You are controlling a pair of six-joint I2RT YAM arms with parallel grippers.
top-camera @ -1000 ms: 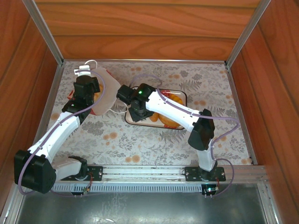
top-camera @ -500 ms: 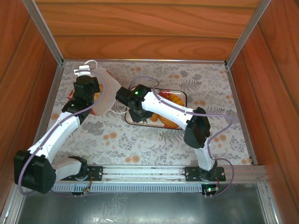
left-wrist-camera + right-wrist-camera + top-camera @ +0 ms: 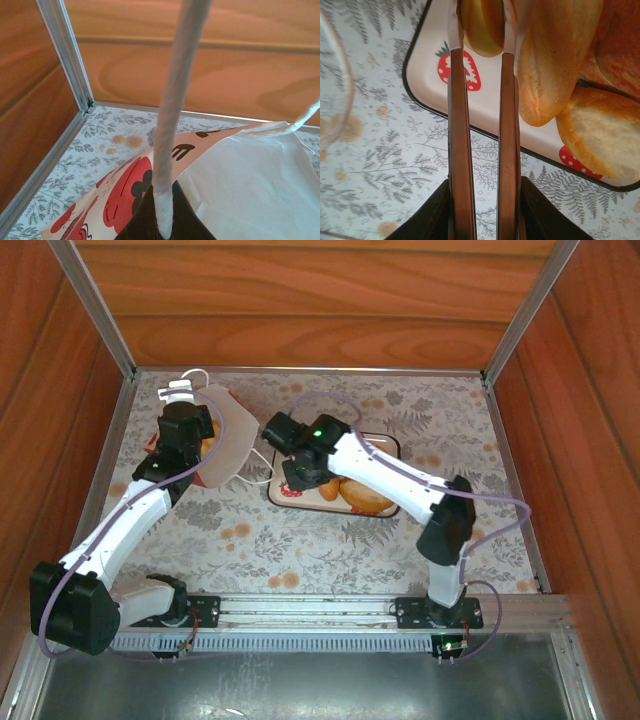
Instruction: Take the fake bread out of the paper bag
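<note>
Right wrist view: a small golden roll (image 3: 481,34) is pinched between the tips of my right claw (image 3: 481,17). The fingers (image 3: 461,150) are drawn in narrow against its two sides, over a corner of the strawberry-print tray (image 3: 427,85). The frame edge cuts off the roll's top. On the tray beside it, an oval loaf (image 3: 555,65) touches a pale-faced bun (image 3: 600,135). Another brown piece (image 3: 622,40) runs out of frame.

From the top camera, the paper bag (image 3: 230,435) sits just left of the tray. Something orange (image 3: 208,447) shows at its mouth, too small to name. My left claw (image 3: 187,425) is at the bag's far side from the tray, clamped on a cord handle (image 3: 172,110). That cord runs straight up from my dark fingers and hides part of them.
</note>
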